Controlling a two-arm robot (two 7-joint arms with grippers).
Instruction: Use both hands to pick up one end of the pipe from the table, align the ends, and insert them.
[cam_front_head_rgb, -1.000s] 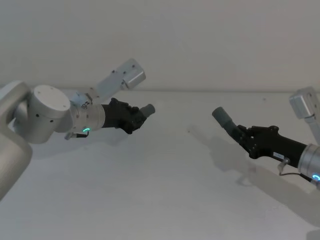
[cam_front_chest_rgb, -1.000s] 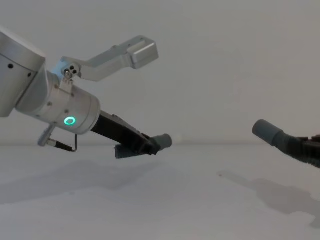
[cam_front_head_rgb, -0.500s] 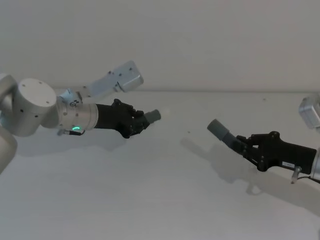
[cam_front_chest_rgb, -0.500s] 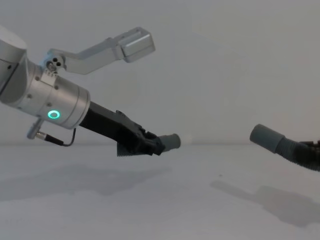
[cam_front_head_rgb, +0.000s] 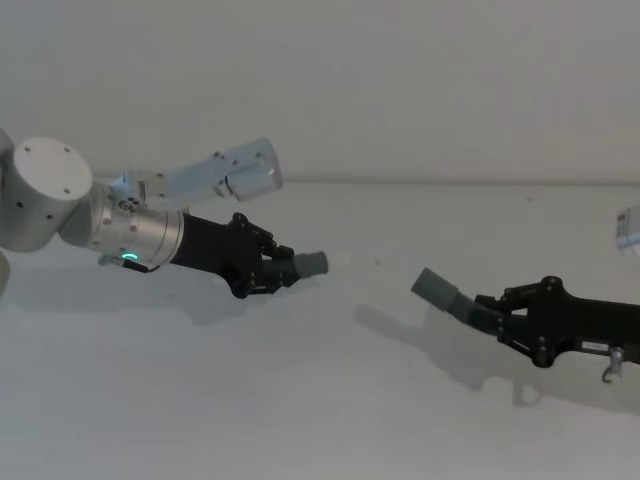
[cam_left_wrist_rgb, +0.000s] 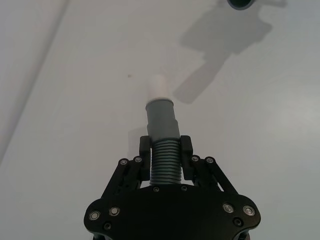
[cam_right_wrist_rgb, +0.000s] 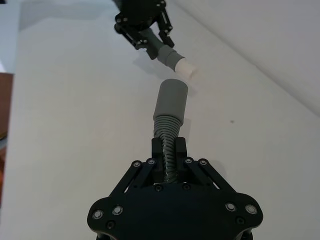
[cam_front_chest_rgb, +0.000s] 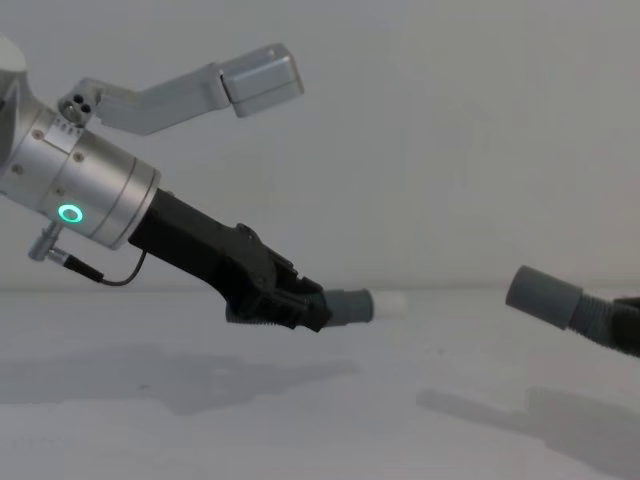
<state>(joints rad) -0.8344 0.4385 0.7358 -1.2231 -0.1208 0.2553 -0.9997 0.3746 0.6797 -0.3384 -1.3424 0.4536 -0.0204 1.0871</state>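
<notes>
Left tool (cam_front_head_rgb: 283, 272) clamped on short ribbed grey hose (cam_left_wrist_rgb: 165, 162), smooth cuff (cam_left_wrist_rgb: 161, 117) and white tip (cam_left_wrist_rgb: 159, 86) above matte white worktop (cam_front_head_rgb: 300, 400), right tool (cam_front_head_rgb: 492, 312) clamped on second ribbed hose (cam_right_wrist_rgb: 169, 135), wider cuff (cam_front_head_rgb: 433, 289) facing it, apart.

The table (cam_front_head_rgb: 300, 420) is a plain white matte surface. In the head view, its far edge meets a plain pale wall (cam_front_head_rgb: 420, 80) along one straight horizontal line. Lighting is even and diffuse, and soft grey shadows (cam_front_head_rgb: 385, 322) lie on the tabletop. A small dark speck (cam_front_head_rgb: 378, 263) marks the surface. In the right wrist view, a narrow brown strip (cam_right_wrist_rgb: 4, 115) shows beyond the table's edge.
</notes>
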